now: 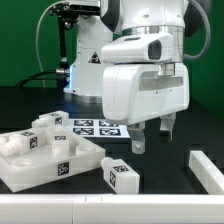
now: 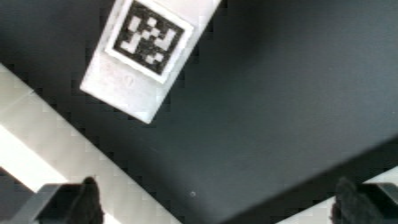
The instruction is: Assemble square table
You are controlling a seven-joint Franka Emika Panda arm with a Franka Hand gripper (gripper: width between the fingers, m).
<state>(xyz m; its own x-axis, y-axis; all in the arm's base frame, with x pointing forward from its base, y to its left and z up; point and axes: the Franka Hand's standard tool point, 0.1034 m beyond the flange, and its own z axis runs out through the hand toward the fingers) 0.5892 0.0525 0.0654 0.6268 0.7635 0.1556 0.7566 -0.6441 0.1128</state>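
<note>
Hovering over bare tabletop (image 1: pixel 160 178) with gripper (image 1: pixel 152 136) spread wide and empty, likely readied for a pick. At the exterior view's left: panel (image 1: pixel 30 165), legs (image 1: pixel 47 123) resting on it, probably staged; one leg (image 1: pixel 120 175) just beside, easiest to reach.

Black table (image 1: pixel 160 178); marker board (image 1: pixel 95 127), panel (image 1: pixel 30 175), leg (image 1: pixel 121 176)

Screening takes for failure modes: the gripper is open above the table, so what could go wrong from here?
1. The gripper hangs open over the table. The wrist view shows nothing between its fingers, so closing here would likely grab nothing.
2. The loose leg lies close beside the panel. A descent on it might bump the panel and shift the legs lying on it.
</note>
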